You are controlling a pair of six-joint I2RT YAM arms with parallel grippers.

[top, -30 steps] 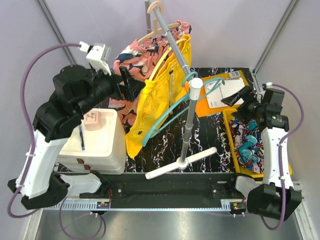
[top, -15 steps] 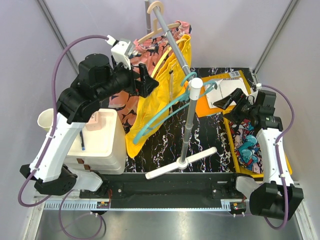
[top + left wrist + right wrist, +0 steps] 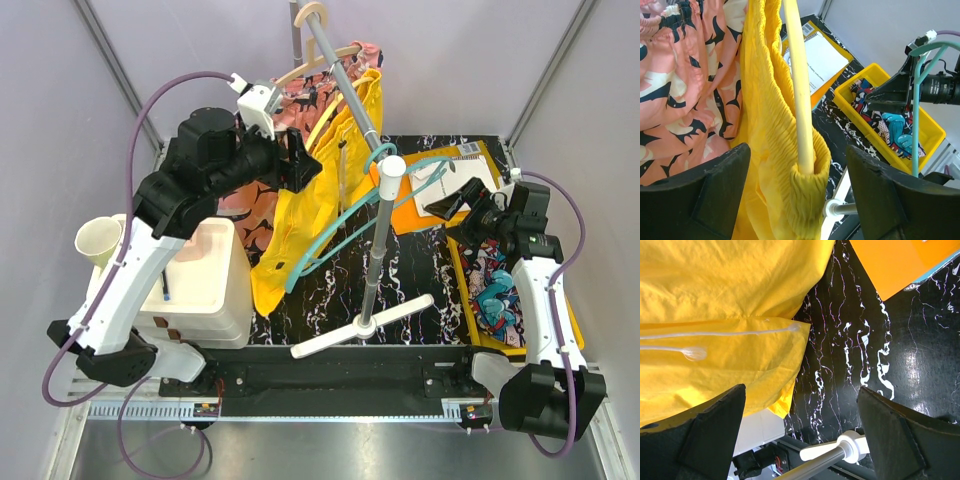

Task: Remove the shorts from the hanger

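Black marbled table (image 3: 330,285) carries the rack, where the yellow shorts (image 3: 767,130) hang on their hanger (image 3: 799,90), waistband bunched round its tip; left gripper (image 3: 797,175) sits spread wide astride that end, presumably to strip it off, while right gripper (image 3: 800,427) hovers open and empty alongside

a paper cup (image 3: 98,240) is seen on a white box (image 3: 205,285); an orange envelope (image 3: 440,200) is laid near a yellow bin (image 3: 930,131).

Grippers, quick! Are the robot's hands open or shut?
Left gripper: open, pointing at the yellow shorts, not gripping them.
Right gripper: open, holding nothing.
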